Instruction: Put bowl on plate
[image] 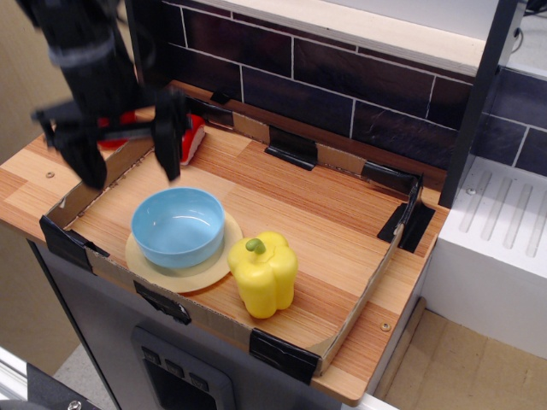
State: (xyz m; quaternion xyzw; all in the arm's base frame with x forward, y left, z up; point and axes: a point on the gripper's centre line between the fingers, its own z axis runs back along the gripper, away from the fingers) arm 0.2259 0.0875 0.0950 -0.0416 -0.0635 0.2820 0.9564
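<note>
The light-blue bowl [179,227] sits upright on the pale-yellow plate [190,272] at the front left of the cardboard-walled tray. My gripper [128,154] hangs above and behind the bowl, to its upper left, clear of it. Its two black fingers [169,137] are spread wide apart and hold nothing.
A yellow bell pepper [263,273] stands just right of the plate, touching its rim. A red object [190,134] lies behind my gripper, partly hidden. Low cardboard walls [376,269] ring the wooden counter. A dark brick wall [342,85] stands behind, a white drainer [496,231] at right.
</note>
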